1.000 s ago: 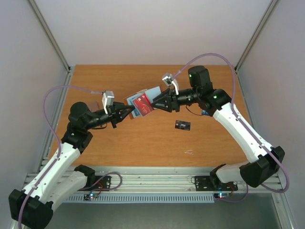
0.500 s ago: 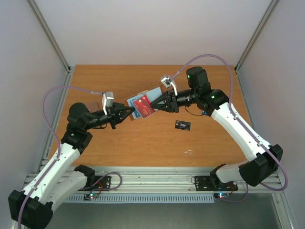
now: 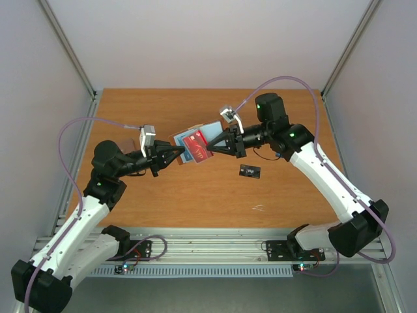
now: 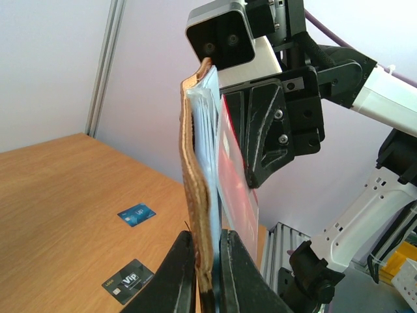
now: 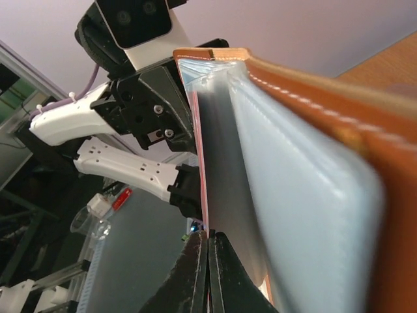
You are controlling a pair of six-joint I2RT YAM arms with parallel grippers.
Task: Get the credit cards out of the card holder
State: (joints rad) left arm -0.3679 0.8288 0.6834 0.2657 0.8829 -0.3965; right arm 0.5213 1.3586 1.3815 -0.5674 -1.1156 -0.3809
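The brown card holder [image 3: 209,128] hangs open above the table's middle, its pale blue-grey pockets [image 5: 306,189] facing the right wrist camera. My left gripper [image 3: 177,155] is shut on its left edge, one finger on each side. A red card [image 3: 195,145] stands partly out of a pocket. My right gripper [image 3: 210,147] is shut on that card's thin edge [image 5: 201,169], its fingertips [image 5: 195,251] pressed together. A black card [image 3: 249,171] with white print and a blue card [image 4: 137,214] lie flat on the table.
The wooden table [image 3: 163,195] is bounded by grey walls on the left, back and right. The right arm's forearm [image 3: 319,166] crosses above the right half of the table. A small pale mark [image 3: 258,208] is near the front.
My right gripper has closed its jaws onto the red card's edge. The left gripper and the card holder have stayed in place.
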